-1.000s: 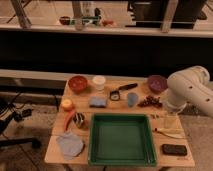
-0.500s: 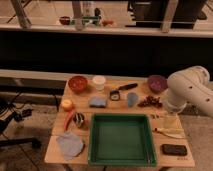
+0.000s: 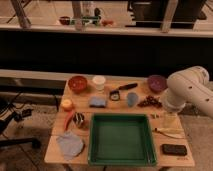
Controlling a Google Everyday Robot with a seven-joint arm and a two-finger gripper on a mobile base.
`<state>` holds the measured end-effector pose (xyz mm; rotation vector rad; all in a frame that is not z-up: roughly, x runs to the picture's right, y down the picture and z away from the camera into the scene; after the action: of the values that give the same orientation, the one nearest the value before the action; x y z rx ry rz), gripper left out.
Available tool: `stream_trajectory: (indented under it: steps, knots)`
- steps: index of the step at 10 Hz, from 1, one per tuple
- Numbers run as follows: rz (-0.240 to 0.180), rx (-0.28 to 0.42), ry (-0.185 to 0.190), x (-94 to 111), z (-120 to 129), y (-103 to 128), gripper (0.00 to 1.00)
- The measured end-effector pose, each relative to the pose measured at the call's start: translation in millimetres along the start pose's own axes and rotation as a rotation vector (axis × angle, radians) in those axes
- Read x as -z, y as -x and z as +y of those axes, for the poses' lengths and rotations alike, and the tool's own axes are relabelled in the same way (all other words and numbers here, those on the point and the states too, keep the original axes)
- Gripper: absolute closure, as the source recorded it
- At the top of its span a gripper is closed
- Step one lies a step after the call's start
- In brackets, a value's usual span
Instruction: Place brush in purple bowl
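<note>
Dim, warm-lit room. A small wooden surface (image 3: 56,156) stands on a speckled pale floor (image 3: 35,131). Behind it, a pale ledge (image 3: 35,75) runs below a dark wall panel (image 3: 100,50), which is topped by a long counter (image 3: 150,31) with upright posts (image 3: 22,15). A black chair base (image 3: 12,120) sits at the left. The robot's hand (image 3: 170,119) hangs over the surface's right side.

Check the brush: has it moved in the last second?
No. The brush still lies between the red bowl and green tray; the hand is in view at the end of the arm at right.
</note>
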<state>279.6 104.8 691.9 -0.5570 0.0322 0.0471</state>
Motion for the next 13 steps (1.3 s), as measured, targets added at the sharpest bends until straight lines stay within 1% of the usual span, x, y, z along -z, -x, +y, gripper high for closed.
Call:
stream_trajectory:
  steps: [1,3,4,5,7,9,10,13]
  knots:
    - [-0.020,0.011,-0.007,-4.0,-9.3,16.0,0.20]
    - [-0.062,0.022,-0.025,-12.6,-31.6,40.8,0.20]
    - [-0.091,0.029,-0.040,-17.3,-45.2,55.3,0.20]
    - [-0.114,0.034,-0.050,-19.6,-52.3,65.4,0.20]
    - [-0.180,0.046,-0.076,-26.0,-69.7,94.8,0.20]
    - [-0.229,0.057,-0.093,-30.5,-81.5,119.4,0.20]
    - [-0.263,0.061,-0.109,-33.4,-89.2,136.5,0.20]
    - [-0.327,0.063,-0.126,-41.7,-103.1,166.3,0.20]
